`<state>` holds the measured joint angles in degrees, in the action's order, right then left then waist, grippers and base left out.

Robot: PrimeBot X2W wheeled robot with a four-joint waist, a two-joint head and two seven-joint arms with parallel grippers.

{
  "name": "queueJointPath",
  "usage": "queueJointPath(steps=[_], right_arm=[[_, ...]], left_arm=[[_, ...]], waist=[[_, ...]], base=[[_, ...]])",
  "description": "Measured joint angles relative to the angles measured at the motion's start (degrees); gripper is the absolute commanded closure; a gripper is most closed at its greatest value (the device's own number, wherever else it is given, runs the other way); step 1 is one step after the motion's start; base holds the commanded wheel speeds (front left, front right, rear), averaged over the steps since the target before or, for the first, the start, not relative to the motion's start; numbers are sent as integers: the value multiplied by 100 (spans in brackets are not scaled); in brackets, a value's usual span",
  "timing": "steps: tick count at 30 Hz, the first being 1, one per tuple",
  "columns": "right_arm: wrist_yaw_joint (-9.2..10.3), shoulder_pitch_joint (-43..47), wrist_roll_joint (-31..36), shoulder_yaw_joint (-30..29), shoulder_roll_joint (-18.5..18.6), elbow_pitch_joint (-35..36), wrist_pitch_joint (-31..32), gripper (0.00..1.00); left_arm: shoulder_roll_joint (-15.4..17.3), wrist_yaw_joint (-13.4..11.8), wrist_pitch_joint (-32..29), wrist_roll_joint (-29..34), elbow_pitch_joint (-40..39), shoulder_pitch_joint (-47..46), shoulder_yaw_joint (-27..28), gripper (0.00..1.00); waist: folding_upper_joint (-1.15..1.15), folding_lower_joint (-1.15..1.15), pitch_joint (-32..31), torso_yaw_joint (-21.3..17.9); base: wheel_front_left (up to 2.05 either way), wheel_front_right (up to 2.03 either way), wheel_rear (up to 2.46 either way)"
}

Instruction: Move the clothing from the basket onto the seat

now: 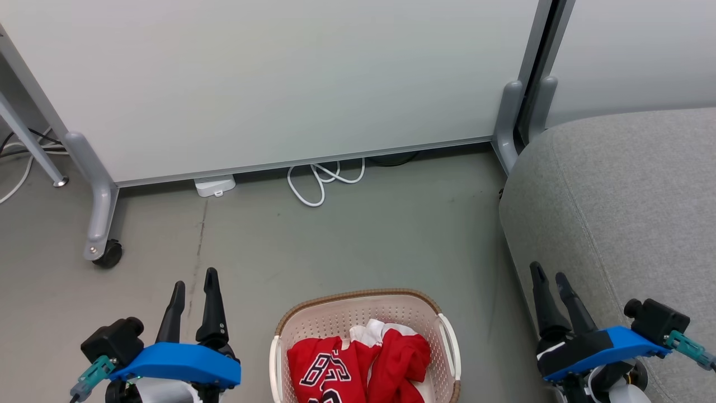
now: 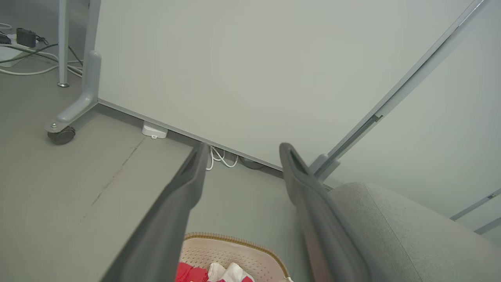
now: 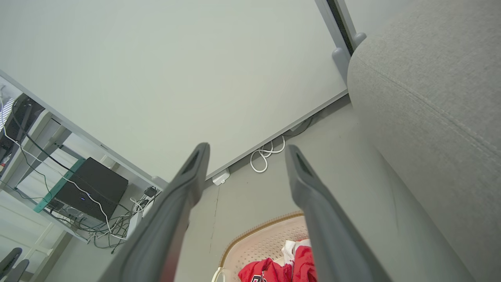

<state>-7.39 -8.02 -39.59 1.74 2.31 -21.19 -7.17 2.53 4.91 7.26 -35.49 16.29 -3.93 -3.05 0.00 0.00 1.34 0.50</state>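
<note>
While both pairs of fingers stand parted and empty, the left gripper hangs left of the basket and the right gripper beside the seat. The red and white clothing lies heaped in the basket, apart from both.

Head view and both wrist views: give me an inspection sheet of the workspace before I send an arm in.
Surface: grey floor, with a thin crack line toward the left.
Job's things: basket stands on the floor between the arms; red and white clothing is piled inside it; grey seat is to its right, with no clothing on the part in view.
Clutter: small white box at the panel's foot.
Grippers: left gripper open, holding nothing, left of the basket; right gripper open, holding nothing, by the seat's edge.
Cables: white cable looped under the panel; more cables at far left.
Surroundings: pale partition panel on a leg with a caster.
</note>
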Motion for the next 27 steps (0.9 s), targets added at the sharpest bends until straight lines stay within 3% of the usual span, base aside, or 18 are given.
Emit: queueJointPath(steps=[27], right_arm=[[-1,-124,1550,55,16,-156,-298,0]], left_arm=[[19,53,357,1394,68,-86,-147,0]], waist=[[0,0,12,16]], base=[[0,0,0]])
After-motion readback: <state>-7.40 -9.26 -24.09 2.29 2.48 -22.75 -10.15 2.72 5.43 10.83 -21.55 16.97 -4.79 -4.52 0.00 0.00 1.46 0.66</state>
